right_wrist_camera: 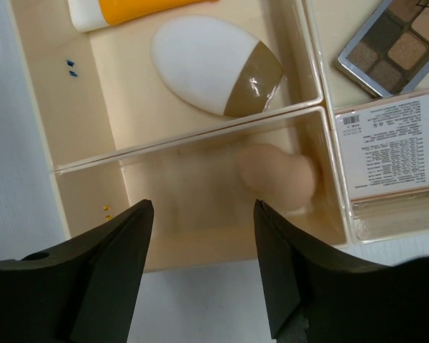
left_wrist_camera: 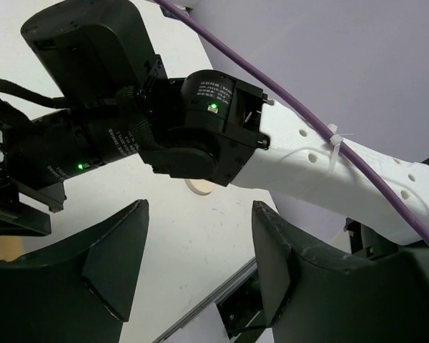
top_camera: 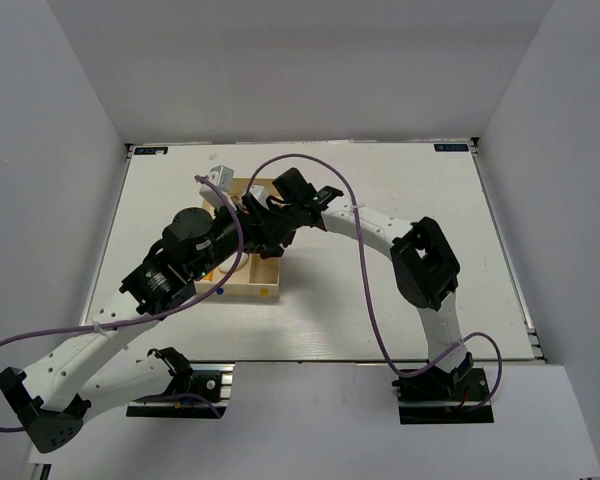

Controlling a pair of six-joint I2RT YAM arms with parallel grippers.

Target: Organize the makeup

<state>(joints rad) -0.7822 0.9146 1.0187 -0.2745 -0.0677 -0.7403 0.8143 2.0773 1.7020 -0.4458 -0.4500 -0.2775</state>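
The left arm (top_camera: pixel 175 262) and the right arm (top_camera: pixel 380 228) are covering most of the wooden box (top_camera: pixel 245 291) in the top view. In the right wrist view the top edge is cutting off the orange tube (right_wrist_camera: pixel 129 8) and the eyeshadow palette (right_wrist_camera: pixel 397 43), and the tan sponge (right_wrist_camera: pixel 279 177) is looking blurry. In the left wrist view a pale round thing (left_wrist_camera: pixel 200 188) is peeking out under the right arm, too hidden to name

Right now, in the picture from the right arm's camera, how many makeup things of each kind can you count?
Orange tube: 1
White oval piece with a brown tip: 1
Tan sponge: 1
Eyeshadow palette: 1
Flat case with a printed label: 1
Total: 5
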